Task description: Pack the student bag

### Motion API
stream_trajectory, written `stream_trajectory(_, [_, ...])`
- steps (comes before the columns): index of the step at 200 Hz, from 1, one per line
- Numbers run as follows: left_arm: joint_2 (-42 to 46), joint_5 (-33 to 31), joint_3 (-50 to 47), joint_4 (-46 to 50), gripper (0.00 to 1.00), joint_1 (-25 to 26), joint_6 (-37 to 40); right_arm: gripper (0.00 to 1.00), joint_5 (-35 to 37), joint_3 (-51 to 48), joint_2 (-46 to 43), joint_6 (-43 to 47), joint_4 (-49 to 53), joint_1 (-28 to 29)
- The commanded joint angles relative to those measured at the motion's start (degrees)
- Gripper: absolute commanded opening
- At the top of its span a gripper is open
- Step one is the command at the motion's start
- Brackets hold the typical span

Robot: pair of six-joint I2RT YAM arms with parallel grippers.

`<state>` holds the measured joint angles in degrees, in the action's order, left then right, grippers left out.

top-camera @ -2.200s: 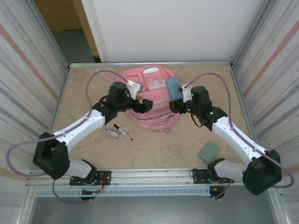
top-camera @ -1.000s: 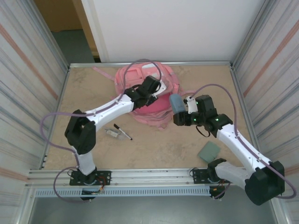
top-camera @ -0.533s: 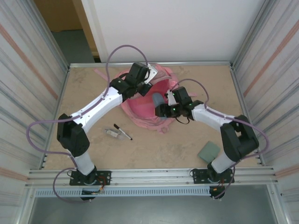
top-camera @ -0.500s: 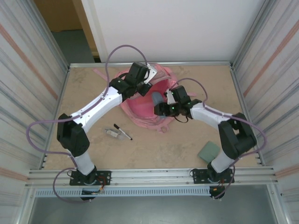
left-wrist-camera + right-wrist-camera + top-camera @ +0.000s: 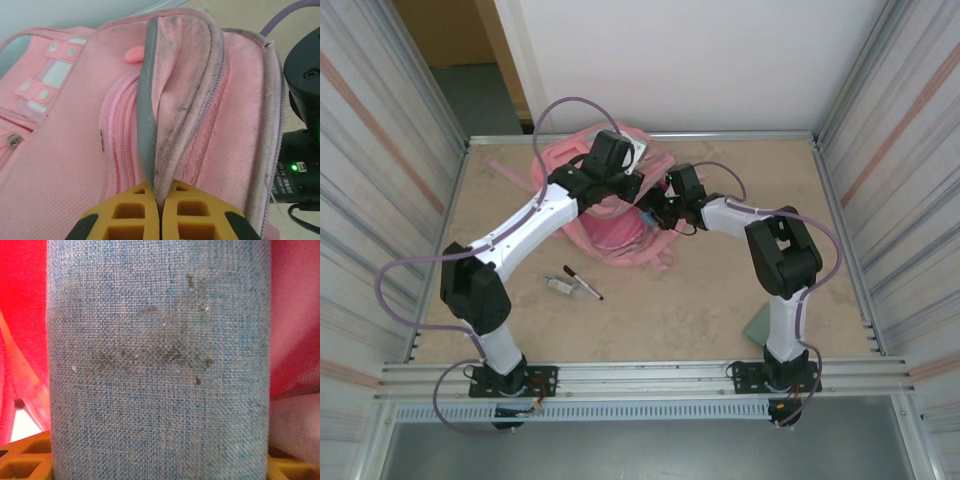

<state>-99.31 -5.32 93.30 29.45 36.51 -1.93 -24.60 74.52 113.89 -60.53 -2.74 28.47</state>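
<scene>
From above, the student bag (image 5: 615, 228) lay at the far middle of the beige speckled table (image 5: 690, 305), its long axis running near to far, between ribbed metal walls (image 5: 380, 150).

Left wrist: the left gripper (image 5: 159, 202) was pinched tight on the bag's grey-edged rim. Print on the right arm (image 5: 300, 100) was too small to read.

Right wrist: the right gripper (image 5: 160, 467) clasped a blue-grey pencil case (image 5: 160, 355), with pink fabric on either side.

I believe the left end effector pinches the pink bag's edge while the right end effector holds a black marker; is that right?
No: the right end effector holds a blue-grey pencil case, per the right wrist view; the rest stands.
</scene>
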Motion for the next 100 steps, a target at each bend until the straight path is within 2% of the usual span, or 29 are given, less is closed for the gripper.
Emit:
stream_trajectory(1, [4.83,6.73,-0.33,-10.44,0.0,1.43,-4.22,0.54,-0.85,2.59,-0.55,-3.38,-0.6,-0.17])
stream_trajectory(29, [3.84,6.9,-1.7,-11.45,0.0,0.17,-4.09,0.51,-1.24,1.48,-4.81,2.16,7.45,0.1])
stream_trajectory(55, [3.17,8.05,-1.76,-11.04,0.0,-0.9,-4.17,0.51,-1.45,0.18,-8.57,6.09,10.55,0.31])
stream_trajectory(77, [3.74,10.81,-2.96,-13.25,0.0,-1.0,-5.44,0.51,-3.74,0.83,-7.03,3.35,7.11,0.96])
stream_trajectory(100, [4.03,13.61,-3.69,-14.97,0.0,-1.16,-7.37,0.52,-1.9,2.79,-3.24,-1.19,3.49,2.47])
